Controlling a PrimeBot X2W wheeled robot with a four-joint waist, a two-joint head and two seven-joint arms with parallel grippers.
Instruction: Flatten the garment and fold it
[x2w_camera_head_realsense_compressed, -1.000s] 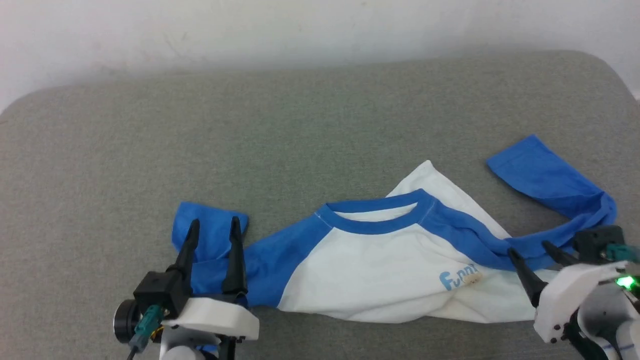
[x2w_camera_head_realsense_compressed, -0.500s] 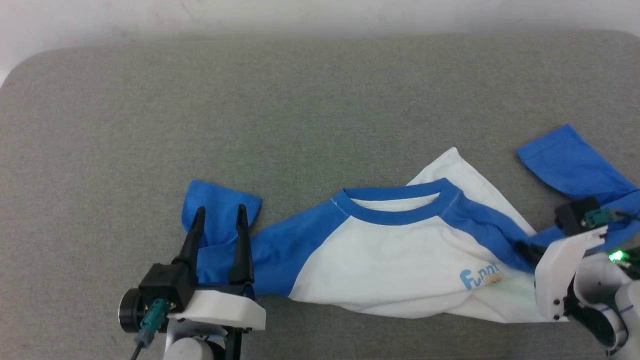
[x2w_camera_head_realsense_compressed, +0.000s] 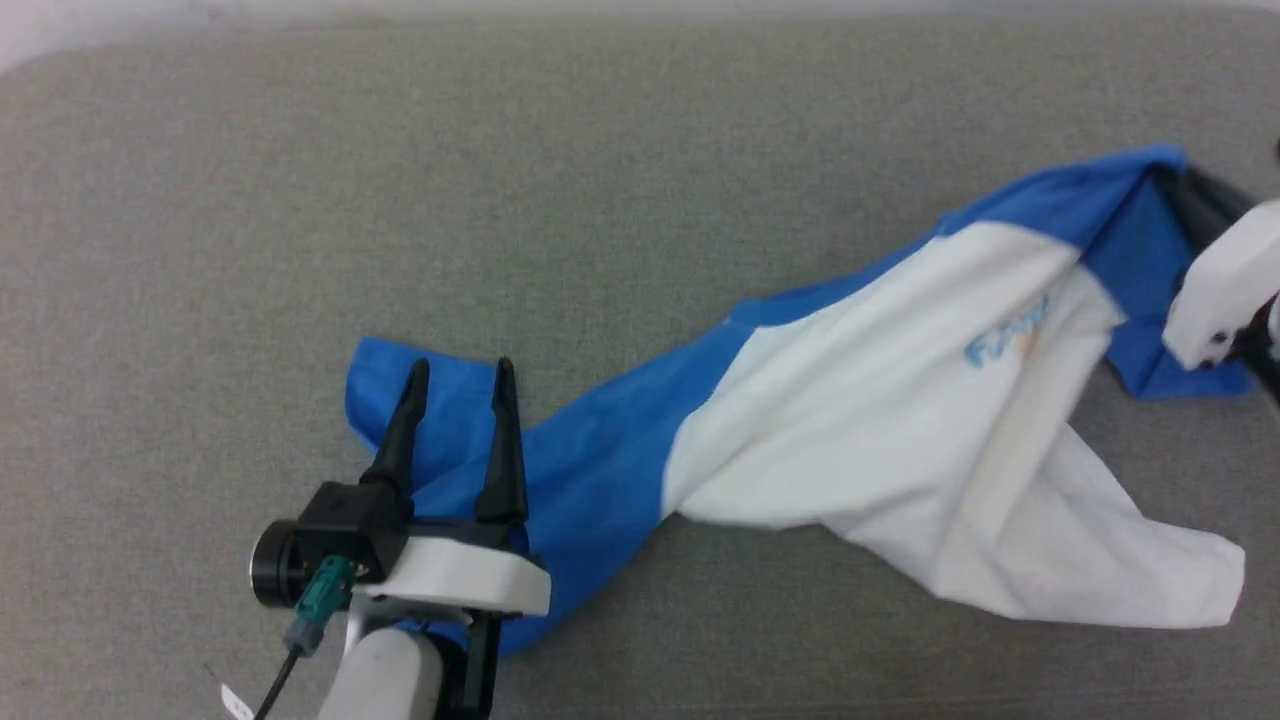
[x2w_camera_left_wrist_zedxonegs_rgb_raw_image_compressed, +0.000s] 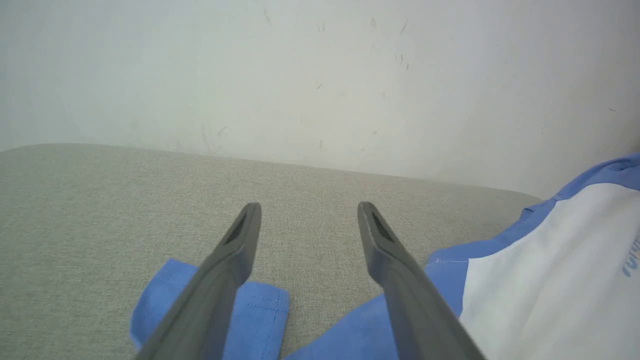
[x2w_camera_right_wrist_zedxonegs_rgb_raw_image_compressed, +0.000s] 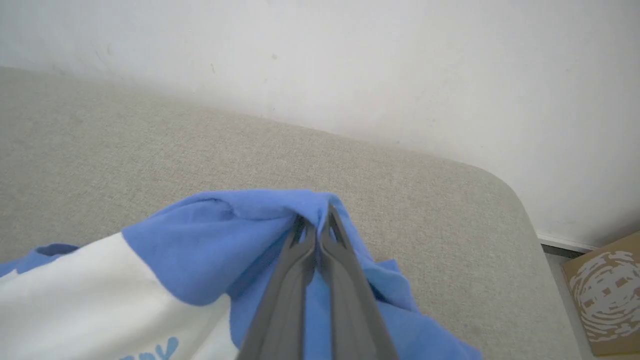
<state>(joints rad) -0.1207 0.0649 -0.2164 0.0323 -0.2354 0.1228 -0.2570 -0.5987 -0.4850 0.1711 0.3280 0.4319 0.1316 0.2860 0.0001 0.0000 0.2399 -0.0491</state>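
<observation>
Grey cushion (x2w_camera_head_realsense_compressed: 300, 200) carries the garment (x2w_camera_head_realsense_compressed: 880, 420), its white body and blue sleeves strung out diagonally. My right gripper (x2w_camera_right_wrist_zedxonegs_rgb_raw_image_compressed: 315, 220) is pinched tight on one raised blue sleeve. My left gripper (x2w_camera_head_realsense_compressed: 460, 365) stands wide apart over the other.

The head camera is looking steeply down from above onto the grey cushion (x2w_camera_head_realsense_compressed: 300, 200), far enough off to take in the shirt (x2w_camera_head_realsense_compressed: 880, 420) running from 8 o'clock to 2 o'clock. The left wrist camera is sitting low and close, facing along the left gripper (x2w_camera_left_wrist_zedxonegs_rgb_raw_image_compressed: 308, 206) toward the wall (x2w_camera_left_wrist_zedxonegs_rgb_raw_image_compressed: 320, 75) at 12 o'clock. The right wrist camera is facing likewise along the right gripper (x2w_camera_right_wrist_zedxonegs_rgb_raw_image_compressed: 315, 222), catching a cardboard box (x2w_camera_right_wrist_zedxonegs_rgb_raw_image_compressed: 605, 295) at 4 o'clock. All three are sharing shirt and cushion.
</observation>
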